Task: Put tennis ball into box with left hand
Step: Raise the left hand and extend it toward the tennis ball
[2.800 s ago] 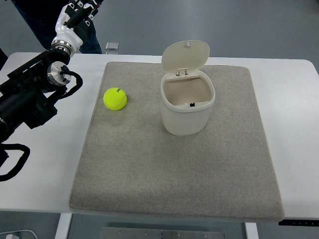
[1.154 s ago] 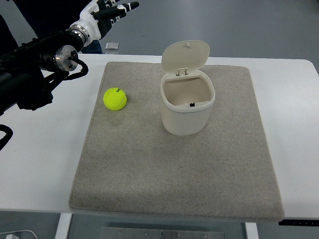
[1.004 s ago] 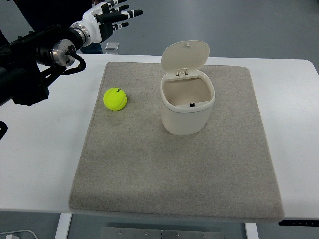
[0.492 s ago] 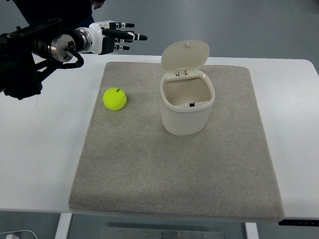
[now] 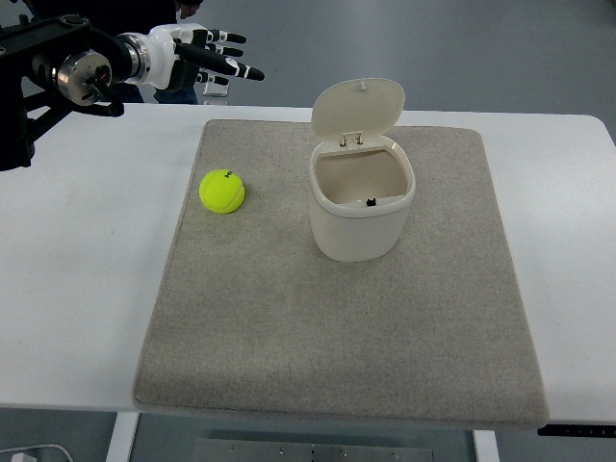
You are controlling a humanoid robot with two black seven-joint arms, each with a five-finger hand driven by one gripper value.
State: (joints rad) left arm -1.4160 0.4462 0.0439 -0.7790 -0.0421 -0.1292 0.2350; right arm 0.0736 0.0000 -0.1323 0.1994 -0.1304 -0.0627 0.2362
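Left hand (image 5: pixel 197 56) spread wide, empty, poised past the desk's (image 5: pixel 87 289) far-left edge, well apart from the tennis ball (image 5: pixel 222 191). Ball sits on the grey mat (image 5: pixel 337 327), left of the open-lidded box (image 5: pixel 362 197). My worry: a descent off-centre nudges it rolling. Since half a second back, arm has drawn leftward.

1. We see a bright yellow-green ball (image 5: pixel 222 191) with a small dark mark on top.
2. The box (image 5: pixel 362 197) and its lid are plain cream.
3. Our left hand (image 5: pixel 197 54) is white with black fingertips; its arm is black with a silver joint.
4. The mat (image 5: pixel 289 318) is speckled grey-beige, on a white table (image 5: pixel 87 289).
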